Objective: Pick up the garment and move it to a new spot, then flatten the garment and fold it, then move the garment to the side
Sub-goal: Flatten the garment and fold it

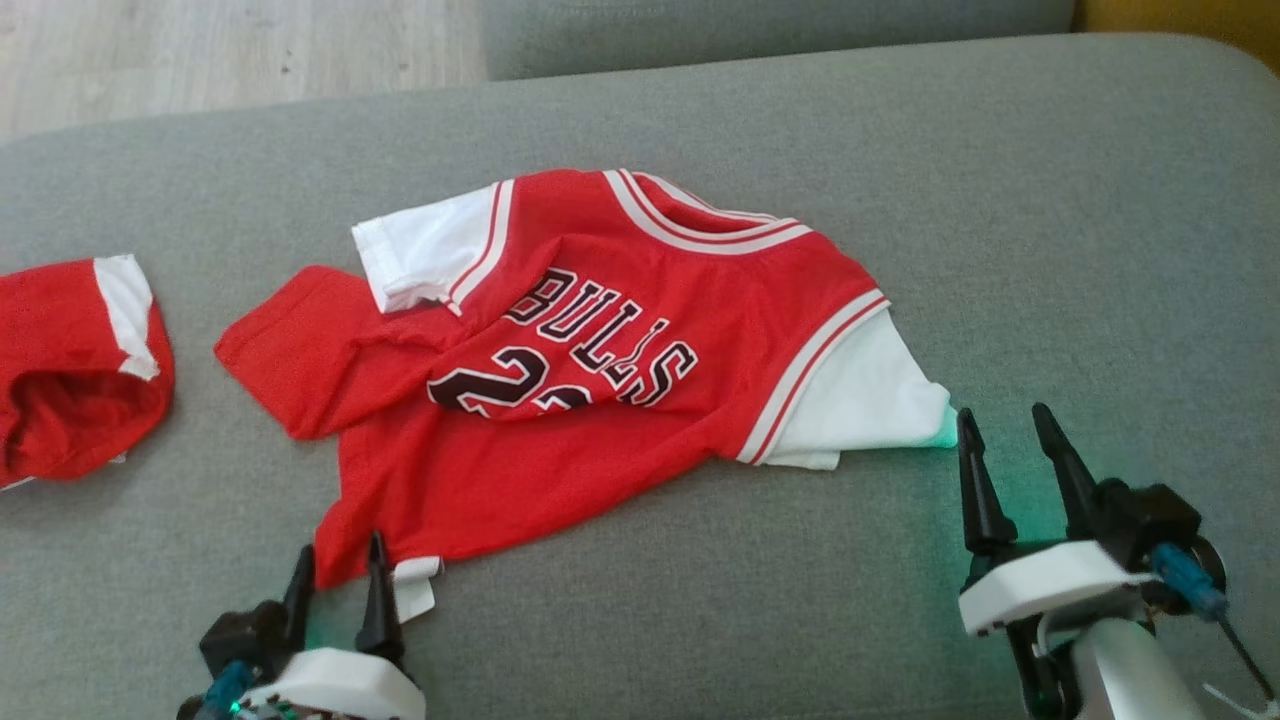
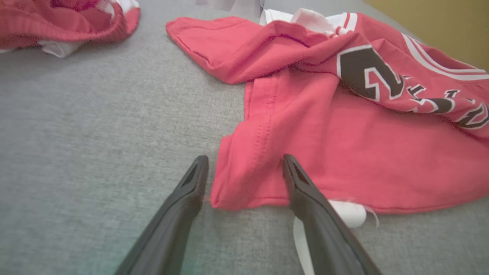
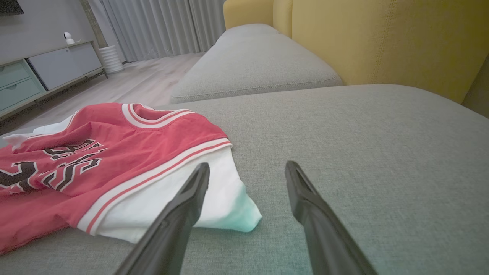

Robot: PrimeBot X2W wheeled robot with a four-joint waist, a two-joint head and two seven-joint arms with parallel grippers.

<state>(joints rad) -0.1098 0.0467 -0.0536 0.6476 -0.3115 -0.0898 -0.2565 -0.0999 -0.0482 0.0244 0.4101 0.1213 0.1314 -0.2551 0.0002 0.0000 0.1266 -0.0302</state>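
Altogether one jersey (image 1: 600, 420), one red bundle (image 1: 70, 360); left tool (image 1: 340, 548) and right tool (image 1: 1002, 412) gape.

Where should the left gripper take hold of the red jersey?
Probably the near hem corner of the red jersey, coming in low from the robot's side. It is bunched into a raised fold that sits between the left gripper's open fingers.

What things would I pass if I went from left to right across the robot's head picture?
A crumpled red and white garment → the red Bulls jersey → the right end effector.
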